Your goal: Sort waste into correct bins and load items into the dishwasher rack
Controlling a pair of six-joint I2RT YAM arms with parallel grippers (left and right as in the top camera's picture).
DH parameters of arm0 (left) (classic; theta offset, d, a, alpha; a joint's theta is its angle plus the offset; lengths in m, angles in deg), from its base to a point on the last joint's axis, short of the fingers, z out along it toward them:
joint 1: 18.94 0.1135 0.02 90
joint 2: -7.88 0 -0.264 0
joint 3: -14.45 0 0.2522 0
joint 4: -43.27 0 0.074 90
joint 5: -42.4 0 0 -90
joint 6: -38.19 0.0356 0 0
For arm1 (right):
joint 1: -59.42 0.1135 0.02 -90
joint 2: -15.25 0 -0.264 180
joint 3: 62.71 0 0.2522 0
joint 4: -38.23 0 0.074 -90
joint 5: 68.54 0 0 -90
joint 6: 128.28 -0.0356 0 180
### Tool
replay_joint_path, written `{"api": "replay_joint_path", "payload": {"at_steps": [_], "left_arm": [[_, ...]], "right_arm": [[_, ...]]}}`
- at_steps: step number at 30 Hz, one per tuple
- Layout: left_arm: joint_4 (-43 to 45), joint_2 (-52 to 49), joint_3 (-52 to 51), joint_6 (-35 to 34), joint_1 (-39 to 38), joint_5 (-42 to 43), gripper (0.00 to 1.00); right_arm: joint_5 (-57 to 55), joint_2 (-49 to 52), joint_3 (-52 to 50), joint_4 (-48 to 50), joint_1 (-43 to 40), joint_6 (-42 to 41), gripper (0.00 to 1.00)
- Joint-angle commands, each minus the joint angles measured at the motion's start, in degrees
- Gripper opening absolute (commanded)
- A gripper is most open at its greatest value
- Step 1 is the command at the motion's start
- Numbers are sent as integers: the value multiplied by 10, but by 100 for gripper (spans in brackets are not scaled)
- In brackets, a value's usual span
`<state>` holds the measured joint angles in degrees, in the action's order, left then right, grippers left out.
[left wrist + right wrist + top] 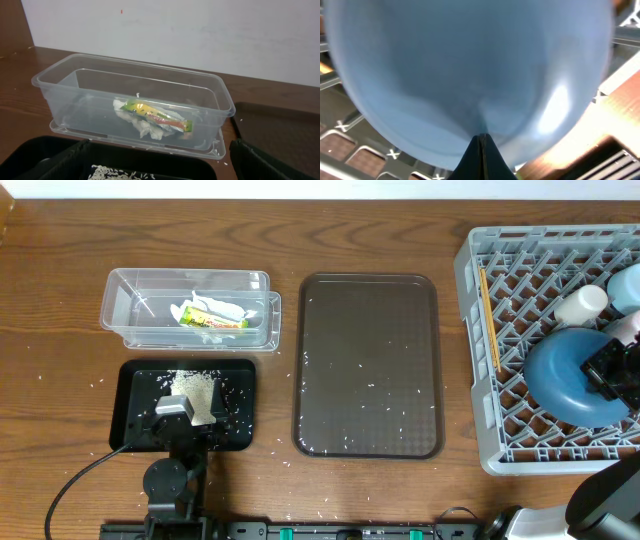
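Wooden table; in rack, right gripper (closed) beside dark-blue bowl.

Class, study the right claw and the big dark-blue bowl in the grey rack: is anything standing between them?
Nothing visible does. In the right wrist view the shut right claw points straight at the dark-blue bowl, which fills the picture just beyond its tips. Whether they touch cannot be told.

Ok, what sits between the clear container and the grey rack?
The dark brown rectangular serving tray lies there, touching neither the clear rectangular plastic container nor the grey lattice plastic rack. The overhead view shows it.
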<state>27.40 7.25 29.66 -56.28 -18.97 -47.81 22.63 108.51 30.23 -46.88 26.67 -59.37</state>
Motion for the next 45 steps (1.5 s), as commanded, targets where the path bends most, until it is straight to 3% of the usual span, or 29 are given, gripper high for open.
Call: {"api": "replay_joint_path", "payload": {"at_steps": [1,6,10,11,12,14,16,17,24,34,37,45], "left_arm": [[-20,4,-12,3,3,-9,89],[-20,4,-12,3,3,-9,89],[-20,4,-12,3,3,-9,89],[-20,4,-12,3,3,-9,89],[-20,4,-12,3,3,-9,89],[-20,4,-12,3,3,-9,89],[-20,4,-12,3,3,-9,89],[-20,4,-12,3,3,-9,89],[-20,4,-12,3,3,-9,89],[-20,4,-12,3,3,-9,89],[-20,4,-12,3,3,-9,89],[-20,4,-12,3,3,-9,89]], "right_arm": [[-22,-32,7,-3,5,-12,1],[-7,-109,14,-2,6,-9,2],[39,-183,22,5,6,23,15],[64,-200,23,11,6,37,22],[96,-218,24,19,6,52,34],[160,-250,24,35,6,72,65],[221,-277,24,55,6,85,84],[246,-290,24,66,6,85,89],[306,-362,25,107,6,85,93],[301,-428,13,144,6,94,89],[301,-437,3,143,6,91,99],[301,-426,2,126,6,92,99]]}}
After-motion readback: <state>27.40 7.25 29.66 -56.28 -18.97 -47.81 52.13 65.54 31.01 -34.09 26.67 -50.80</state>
